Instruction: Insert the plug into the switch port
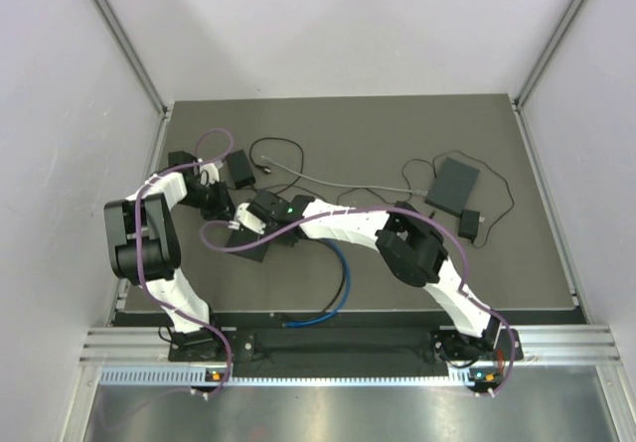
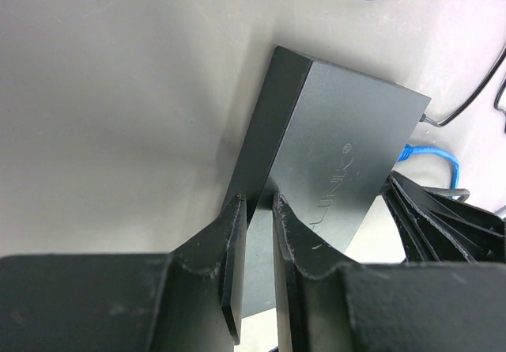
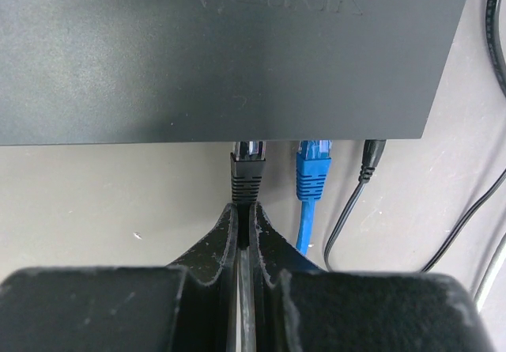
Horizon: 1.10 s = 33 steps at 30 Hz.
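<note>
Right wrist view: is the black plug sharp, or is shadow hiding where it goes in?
Right wrist: the black plug is sharp, but the switch overhangs it and its dark edge hides where the tip enters. Left wrist: a mild sheen on the switch, no harsh glare. Top external: evenly lit, but the plug is too small to judge.

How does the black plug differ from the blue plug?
The black plug has a clear tip; the blue plug is all blue. The right fingers pinch the black plug; nothing holds the blue plug. Both stand side by side at the switch edge.
</note>
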Each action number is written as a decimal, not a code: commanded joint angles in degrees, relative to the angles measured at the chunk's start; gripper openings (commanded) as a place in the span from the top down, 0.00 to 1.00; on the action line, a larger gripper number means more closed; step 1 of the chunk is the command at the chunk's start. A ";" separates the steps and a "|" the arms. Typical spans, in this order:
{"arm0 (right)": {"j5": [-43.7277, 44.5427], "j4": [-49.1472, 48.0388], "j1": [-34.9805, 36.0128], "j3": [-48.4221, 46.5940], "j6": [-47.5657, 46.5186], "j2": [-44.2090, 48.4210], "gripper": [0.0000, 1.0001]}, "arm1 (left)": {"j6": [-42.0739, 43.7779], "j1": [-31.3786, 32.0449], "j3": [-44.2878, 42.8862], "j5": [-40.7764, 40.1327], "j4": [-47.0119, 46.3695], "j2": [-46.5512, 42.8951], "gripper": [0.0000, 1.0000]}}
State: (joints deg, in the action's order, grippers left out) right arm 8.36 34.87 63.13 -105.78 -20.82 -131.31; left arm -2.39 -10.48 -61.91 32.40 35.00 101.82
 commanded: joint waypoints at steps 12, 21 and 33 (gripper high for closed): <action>-6.69 -32.12 0.76 -3.65 3.07 -0.98 1.00 | 0.99 3.01 2.67 0.29 1.38 6.46 0.95; -11.78 -32.94 0.67 -3.21 -1.07 3.60 1.00 | 1.34 3.01 2.41 0.29 1.56 6.64 0.95; -11.96 -32.86 0.06 -6.10 0.78 2.10 1.00 | 1.16 3.01 2.41 0.56 1.82 6.90 0.96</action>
State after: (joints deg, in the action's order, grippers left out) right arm 5.17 31.40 61.91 -106.13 -21.15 -131.83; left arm -1.52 -10.48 -63.72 32.05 32.51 103.15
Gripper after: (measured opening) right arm 0.023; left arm 0.199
